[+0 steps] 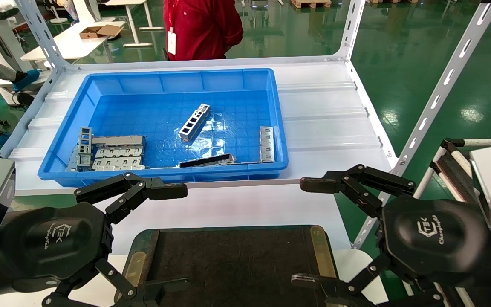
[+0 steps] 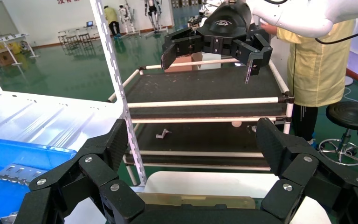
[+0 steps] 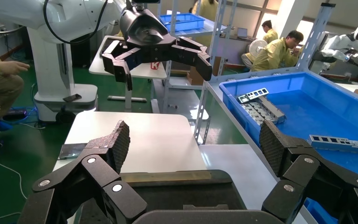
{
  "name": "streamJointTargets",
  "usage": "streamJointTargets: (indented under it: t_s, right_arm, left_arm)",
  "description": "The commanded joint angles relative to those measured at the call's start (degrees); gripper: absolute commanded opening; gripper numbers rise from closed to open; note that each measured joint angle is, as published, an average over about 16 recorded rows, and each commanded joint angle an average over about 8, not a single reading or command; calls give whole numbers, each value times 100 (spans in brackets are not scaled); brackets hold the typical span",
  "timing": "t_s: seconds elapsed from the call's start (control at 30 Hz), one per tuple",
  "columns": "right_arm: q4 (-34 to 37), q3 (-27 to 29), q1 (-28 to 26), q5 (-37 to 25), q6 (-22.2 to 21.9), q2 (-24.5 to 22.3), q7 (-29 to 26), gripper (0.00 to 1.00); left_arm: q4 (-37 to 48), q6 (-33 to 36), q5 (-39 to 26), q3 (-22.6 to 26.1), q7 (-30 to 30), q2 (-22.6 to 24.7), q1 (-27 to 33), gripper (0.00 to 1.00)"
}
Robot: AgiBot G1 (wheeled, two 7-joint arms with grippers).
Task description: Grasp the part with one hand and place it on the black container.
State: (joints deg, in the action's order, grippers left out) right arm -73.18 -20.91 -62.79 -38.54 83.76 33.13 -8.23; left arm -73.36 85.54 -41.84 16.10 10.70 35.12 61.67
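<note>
— While our left tool (image 1: 168,238) hangs spread wide beside the black container (image 1: 228,260), where's the part (image 1: 194,123)?
— Mid blue bin (image 1: 164,175), untouched. We're pre-grasp; our right tool (image 1: 309,232), also agape, must reach forward and descend.

A white metal shelf (image 1: 326,115) with ribbed surface and grey perforated posts carries a large blue bin (image 1: 164,81), which stands on its left and middle part, while the right part of the shelf surface is bare. Nearer to the robot there is a lower white table (image 1: 228,209), and on it lies a flat black tray (image 1: 228,260) with brass-coloured strips along its left and right sides, its near edge going out of the head view
</note>
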Motion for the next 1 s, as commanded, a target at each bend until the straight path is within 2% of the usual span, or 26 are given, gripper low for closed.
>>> streamJointTargets:
  t_s: [0.03, 1.0]
  right_arm:
    - [0, 0, 0, 0, 0, 0, 0, 100]
    - [0, 0, 0, 0, 0, 0, 0, 100]
  left_arm:
    - [0, 0, 0, 0, 0, 0, 0, 100]
    - [0, 0, 0, 0, 0, 0, 0, 100]
